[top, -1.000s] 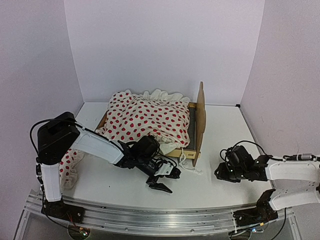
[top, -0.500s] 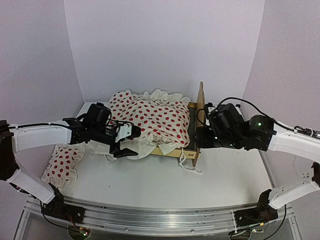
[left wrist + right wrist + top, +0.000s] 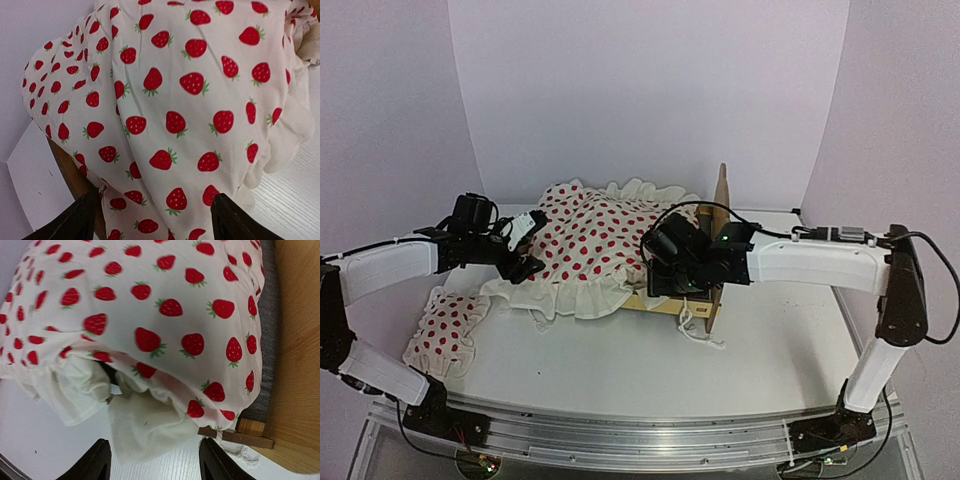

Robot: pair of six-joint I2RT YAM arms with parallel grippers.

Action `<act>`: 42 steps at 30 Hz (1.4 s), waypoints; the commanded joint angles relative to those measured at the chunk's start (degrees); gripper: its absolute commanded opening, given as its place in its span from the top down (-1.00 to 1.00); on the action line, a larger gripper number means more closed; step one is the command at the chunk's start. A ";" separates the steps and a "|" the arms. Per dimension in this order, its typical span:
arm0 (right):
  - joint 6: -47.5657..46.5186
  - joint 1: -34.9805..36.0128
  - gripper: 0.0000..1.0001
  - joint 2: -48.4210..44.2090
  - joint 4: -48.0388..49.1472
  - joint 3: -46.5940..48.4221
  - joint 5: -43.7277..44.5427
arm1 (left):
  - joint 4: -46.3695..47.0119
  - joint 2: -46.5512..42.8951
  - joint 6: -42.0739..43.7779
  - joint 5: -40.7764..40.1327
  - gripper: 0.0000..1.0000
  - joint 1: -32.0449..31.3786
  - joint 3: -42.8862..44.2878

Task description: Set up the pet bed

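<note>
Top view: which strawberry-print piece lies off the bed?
The small pillow, flat on the table at the left edge. The larger ruffled cloth is draped over the pet bed.

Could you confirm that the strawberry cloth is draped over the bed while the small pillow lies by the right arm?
Not quite: the top view shows the small pillow by the left arm, not the right. The strawberry cloth is indeed draped over the bed.
</note>
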 commanded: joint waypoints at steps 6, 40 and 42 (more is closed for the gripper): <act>7.87 -6.23 -0.04 9.21 -0.53 5.96 -12.89 | 0.01 2.13 3.31 -3.24 -0.22 0.25 -4.51; -1.97 -12.51 0.23 -4.09 -27.53 6.57 -14.41 | -10.24 -0.57 9.38 12.23 1.00 2.99 3.94; -3.55 -10.88 0.07 -2.38 -30.45 10.96 -11.45 | -10.52 -0.91 8.43 13.51 1.00 2.81 3.39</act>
